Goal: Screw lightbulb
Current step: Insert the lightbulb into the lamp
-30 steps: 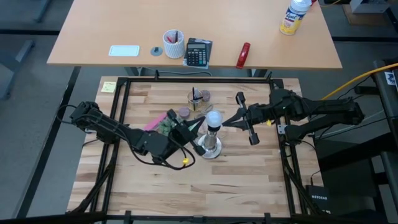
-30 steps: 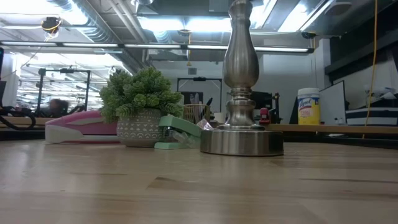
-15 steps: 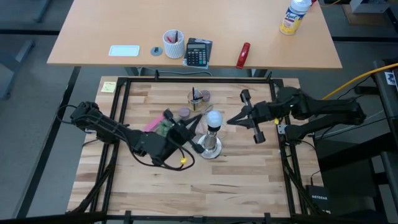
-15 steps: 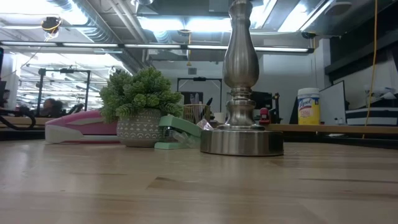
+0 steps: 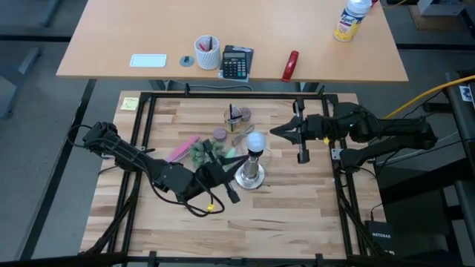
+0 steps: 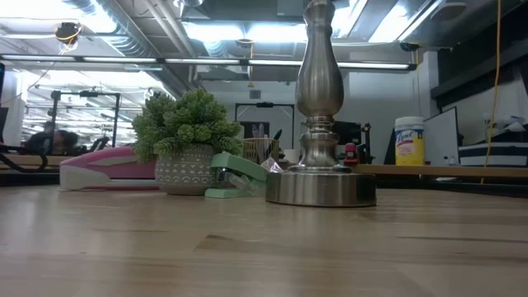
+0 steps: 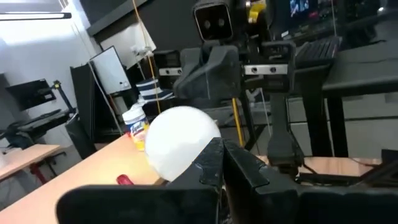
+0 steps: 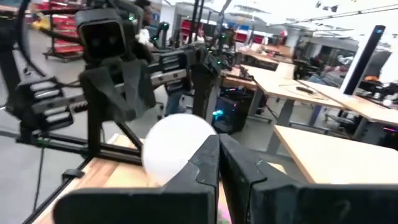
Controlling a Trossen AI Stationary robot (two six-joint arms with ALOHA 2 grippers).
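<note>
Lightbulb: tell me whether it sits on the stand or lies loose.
On the stand. The lightbulb sits atop the stand, upright, with neither pincer touching it.

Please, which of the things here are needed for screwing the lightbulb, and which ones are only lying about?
For the job:
lightbulb, sitting on top of the silver stand
left gripper and right gripper, both near the bulb

Only lying about:
potted plant
pink stapler
green stapler
calculator, on the far desk

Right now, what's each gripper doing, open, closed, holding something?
Left gripper: shut, holding nothing, beside the stand.
Right gripper: shut, empty, near the lightbulb.
</note>
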